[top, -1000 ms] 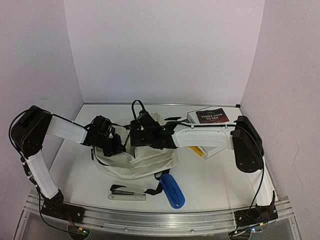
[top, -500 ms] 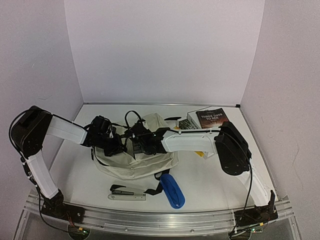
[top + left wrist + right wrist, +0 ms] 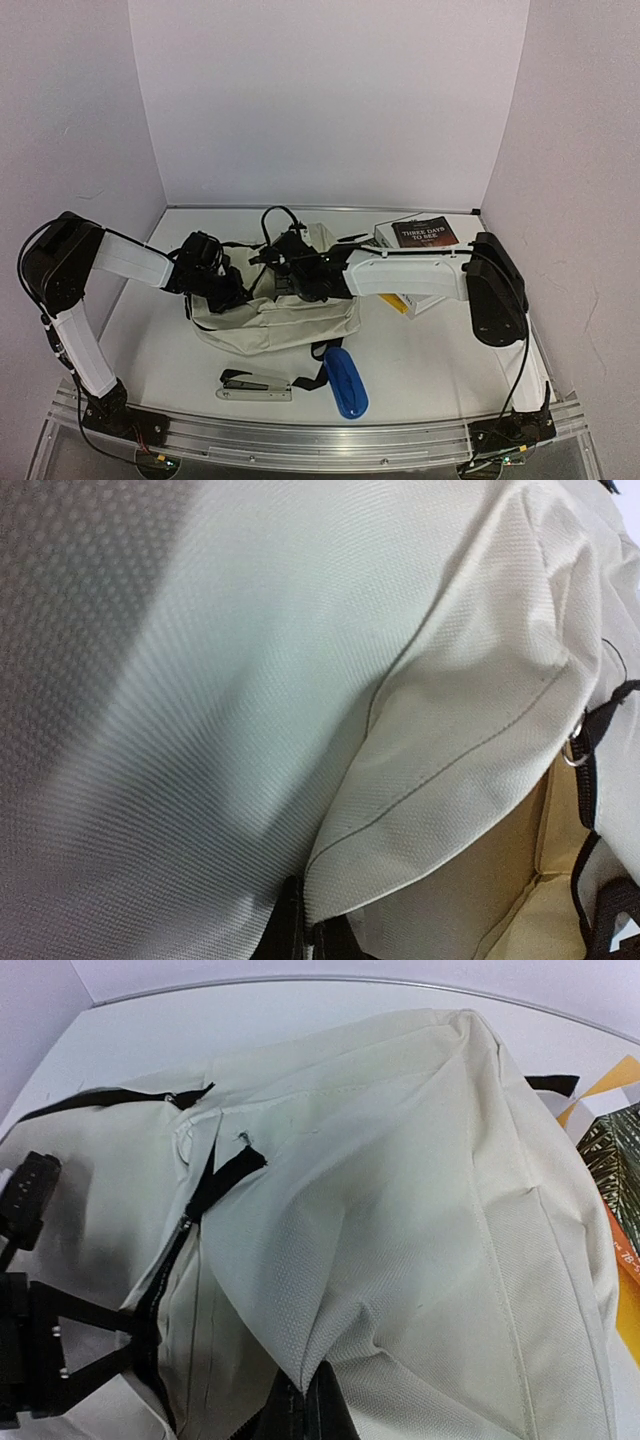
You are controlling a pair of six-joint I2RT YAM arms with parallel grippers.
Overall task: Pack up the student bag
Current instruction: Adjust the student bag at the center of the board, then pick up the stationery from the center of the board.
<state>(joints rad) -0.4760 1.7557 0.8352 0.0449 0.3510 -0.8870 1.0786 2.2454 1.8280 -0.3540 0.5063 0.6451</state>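
The cream student bag [image 3: 275, 315] lies in the middle of the table with black straps and a black zipper. My left gripper [image 3: 228, 293] is shut on a fold of its fabric at the bag's left side; in the left wrist view the cloth [image 3: 420, 780] fills the frame and the left gripper [image 3: 310, 935] pinches its edge. My right gripper [image 3: 290, 275] is shut on the bag's cloth near its top middle. In the right wrist view a peaked fold of the bag [image 3: 400, 1210] runs down into the right gripper [image 3: 305, 1405]. The zipper [image 3: 165, 1280] runs at the left.
Books [image 3: 423, 234] lie at the back right, with an orange and yellow one [image 3: 625, 1250] beside the bag. A blue case [image 3: 345, 380] and a stapler [image 3: 255, 385] lie in front of the bag. Walls close in on both sides.
My right gripper has shut on a fold of the bag's cloth; a second ago it stood open. The right arm swung left and back. The bag's front has flattened slightly. The left gripper stayed.
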